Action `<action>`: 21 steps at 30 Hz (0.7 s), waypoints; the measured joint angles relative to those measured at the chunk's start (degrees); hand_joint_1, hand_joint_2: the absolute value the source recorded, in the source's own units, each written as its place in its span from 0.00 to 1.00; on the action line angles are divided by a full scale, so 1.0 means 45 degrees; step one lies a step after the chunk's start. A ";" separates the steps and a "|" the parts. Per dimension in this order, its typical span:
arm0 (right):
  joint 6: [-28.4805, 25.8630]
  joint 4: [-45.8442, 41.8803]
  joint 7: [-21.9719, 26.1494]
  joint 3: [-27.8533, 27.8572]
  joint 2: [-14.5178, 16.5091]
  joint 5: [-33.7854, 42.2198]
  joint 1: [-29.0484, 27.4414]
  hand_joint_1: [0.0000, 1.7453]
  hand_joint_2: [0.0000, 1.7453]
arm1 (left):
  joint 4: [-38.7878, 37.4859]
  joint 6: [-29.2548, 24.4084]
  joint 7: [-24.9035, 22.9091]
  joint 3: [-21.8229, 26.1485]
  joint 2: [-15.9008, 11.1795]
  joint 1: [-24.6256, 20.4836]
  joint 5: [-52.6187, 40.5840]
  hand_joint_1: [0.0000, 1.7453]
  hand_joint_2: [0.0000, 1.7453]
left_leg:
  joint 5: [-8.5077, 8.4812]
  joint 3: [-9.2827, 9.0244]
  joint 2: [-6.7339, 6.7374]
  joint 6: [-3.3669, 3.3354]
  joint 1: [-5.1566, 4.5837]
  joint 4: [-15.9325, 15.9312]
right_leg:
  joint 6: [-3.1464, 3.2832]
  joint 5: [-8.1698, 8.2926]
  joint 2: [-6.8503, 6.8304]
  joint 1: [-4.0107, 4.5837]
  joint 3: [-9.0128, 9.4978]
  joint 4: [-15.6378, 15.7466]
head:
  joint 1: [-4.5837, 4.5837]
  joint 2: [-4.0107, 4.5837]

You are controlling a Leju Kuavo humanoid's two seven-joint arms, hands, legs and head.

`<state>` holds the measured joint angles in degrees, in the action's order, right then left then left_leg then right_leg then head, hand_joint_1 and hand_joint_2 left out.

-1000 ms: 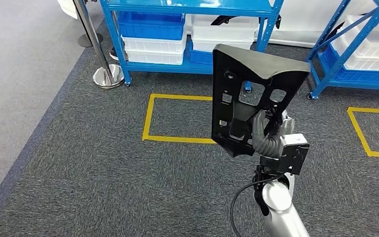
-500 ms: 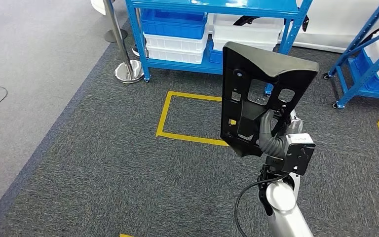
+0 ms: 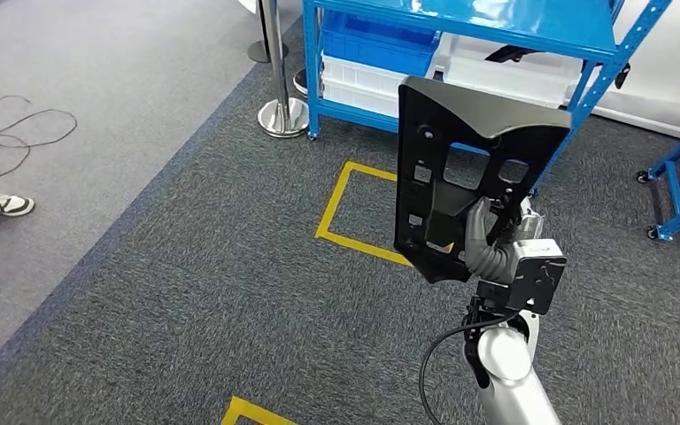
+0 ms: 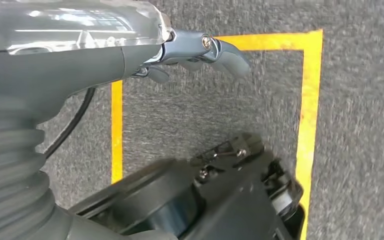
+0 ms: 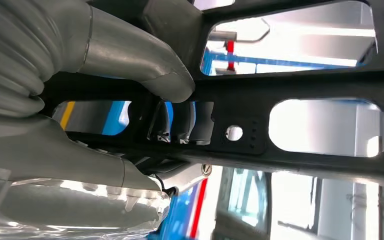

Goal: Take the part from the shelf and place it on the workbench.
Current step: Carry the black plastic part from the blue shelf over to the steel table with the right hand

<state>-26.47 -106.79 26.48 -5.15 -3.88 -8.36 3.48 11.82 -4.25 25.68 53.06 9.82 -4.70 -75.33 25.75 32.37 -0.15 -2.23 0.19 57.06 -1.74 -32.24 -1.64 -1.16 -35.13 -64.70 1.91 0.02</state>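
Right robot hand (image 3: 489,232) grips the black part (image 3: 460,168) from behind, thumb over its near face, holding it upright above the grey carpet (image 3: 186,292) and clear of the blue shelf (image 3: 496,27). Left robot hand (image 4: 200,52) hangs toward the floor, holding nothing, its fingers lightly curled over a yellow floor marking (image 4: 307,100).

Judging by the hold, the part is broad and gripped low on one edge, so walking or turning could let it swing, twist in the fingers or slip; its wide face also blocks some of the forward view. No bench is visible, so the carry seems far from finished.

Right wrist view shows what the head view cannot: the thumb (image 5: 145,65) pressed over a rib of the part (image 5: 290,85) with darker fingers behind it. Head view gives the surroundings instead: a chrome stanchion (image 3: 282,88), white and blue bins (image 3: 367,62) on the shelf, and, at the far left, a person's shoe (image 3: 4,205).
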 joint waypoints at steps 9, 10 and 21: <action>0.0273 -0.0002 0.0006 0.0066 -0.0069 0.0150 -0.0151 1.00 1.00 | 0.0000 0.0024 0.0062 0.0000 0.0049 -0.0017 0.0013 0.00 1.00 | 0.0022 0.0293 -0.1474 0.0234 0.0004 0.0351 | 0.0070 0.0964 0.1478 -0.0141 0.0421 0.1207 | -0.0001 0.0000; 0.0273 -0.0011 0.0021 0.0066 -0.0069 0.0146 -0.0194 1.00 1.00 | 0.0000 0.0016 0.0069 0.0002 0.0047 -0.0002 0.0036 0.00 1.00 | 0.0000 0.0357 -0.1626 0.0327 0.0022 0.0359 | 0.0118 0.0924 0.1482 -0.0117 0.0438 0.1256 | -0.0004 0.0000; 0.0298 -0.0238 0.0051 0.0082 -0.0079 0.0156 -0.0624 1.00 1.00 | 0.0000 -0.0030 0.0007 0.0026 0.0023 0.0080 0.0090 0.00 1.00 | 0.0770 0.1230 0.0178 0.0682 0.0061 0.2395 | 0.0571 0.0822 -0.0532 0.0019 0.0698 0.1401 | -0.0146 0.0000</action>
<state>-25.13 -107.86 26.71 -4.78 -4.24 -7.66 0.67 11.82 -4.38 25.71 53.18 9.93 -4.34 -74.93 29.21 37.91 0.65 0.84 0.46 67.84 0.83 -28.54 -4.04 -1.07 -31.98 -58.40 1.26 0.02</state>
